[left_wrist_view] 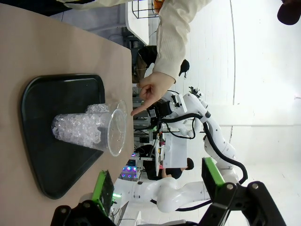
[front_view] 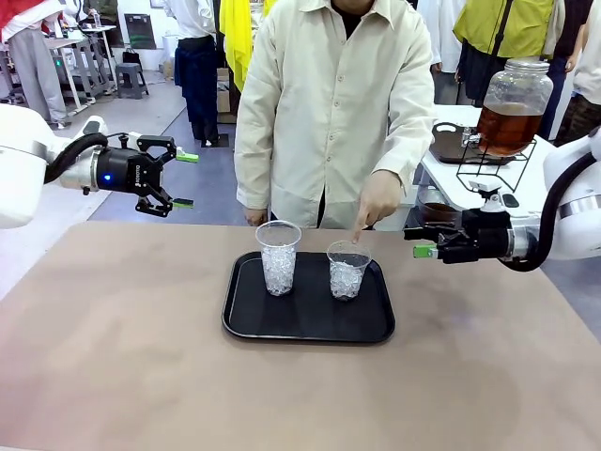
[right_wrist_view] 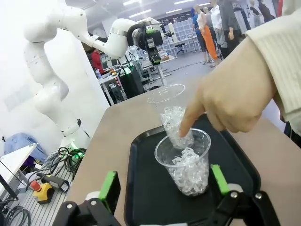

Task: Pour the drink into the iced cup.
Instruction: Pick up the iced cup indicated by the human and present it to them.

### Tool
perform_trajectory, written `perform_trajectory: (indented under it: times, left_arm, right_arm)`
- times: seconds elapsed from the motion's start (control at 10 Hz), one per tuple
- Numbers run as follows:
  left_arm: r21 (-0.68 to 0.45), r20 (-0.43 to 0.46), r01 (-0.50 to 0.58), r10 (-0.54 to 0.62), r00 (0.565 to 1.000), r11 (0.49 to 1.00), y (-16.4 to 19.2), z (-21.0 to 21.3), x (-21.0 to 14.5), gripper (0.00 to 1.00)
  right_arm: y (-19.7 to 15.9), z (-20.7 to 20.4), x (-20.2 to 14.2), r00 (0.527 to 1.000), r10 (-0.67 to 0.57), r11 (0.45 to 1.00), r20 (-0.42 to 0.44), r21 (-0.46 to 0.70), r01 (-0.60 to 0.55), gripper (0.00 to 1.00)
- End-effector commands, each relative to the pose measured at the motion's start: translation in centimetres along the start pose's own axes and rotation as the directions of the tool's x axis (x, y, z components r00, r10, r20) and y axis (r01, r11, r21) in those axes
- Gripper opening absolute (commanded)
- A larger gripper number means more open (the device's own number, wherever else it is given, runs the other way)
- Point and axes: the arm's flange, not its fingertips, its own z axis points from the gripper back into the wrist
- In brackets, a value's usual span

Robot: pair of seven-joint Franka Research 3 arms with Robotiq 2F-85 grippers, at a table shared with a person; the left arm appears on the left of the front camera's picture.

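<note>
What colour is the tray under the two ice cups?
Black; the tray shows best in the front view.

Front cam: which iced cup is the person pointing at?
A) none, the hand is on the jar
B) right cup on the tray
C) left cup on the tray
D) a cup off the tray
B: the person's hand points its index finger down at the rim of the right cup on the tray.

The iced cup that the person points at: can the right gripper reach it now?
Probably yes, from the side: the right gripper is open beside the tray, nothing between it and the iced cup. But the person's hand hangs over its rim, and a grasp might touch it.
</note>
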Motion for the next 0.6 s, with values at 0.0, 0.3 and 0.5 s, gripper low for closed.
perform_trajectory:
  times: [0.0, 0.3, 0.5]
  left_arm:
    - [0.001, 0.004, -0.01, 0.01, 1.0, 1.0, -0.2, 0.1, -0.1, 1.0]
    - [0.001, 0.004, -0.01, 0.01, 1.0, 1.0, -0.2, 0.1, -0.1, 1.0]
    - [0.001, 0.004, -0.01, 0.01, 1.0, 1.0, -0.2, 0.1, -0.1, 1.0]
  right_arm:
    - [0.1, 0.0, 0.6, 1.0, 0.009, 1.0, -0.006, -0.005, -0.009, 1.0]
    - [-0.9, -1.9, -1.3, 0.994, 0.107, 0.993, -0.034, -0.043, -0.109, 1.0]
    - [-1.7, -3.3, -2.1, 0.988, 0.149, 0.987, -0.05, -0.048, -0.151, 1.0]
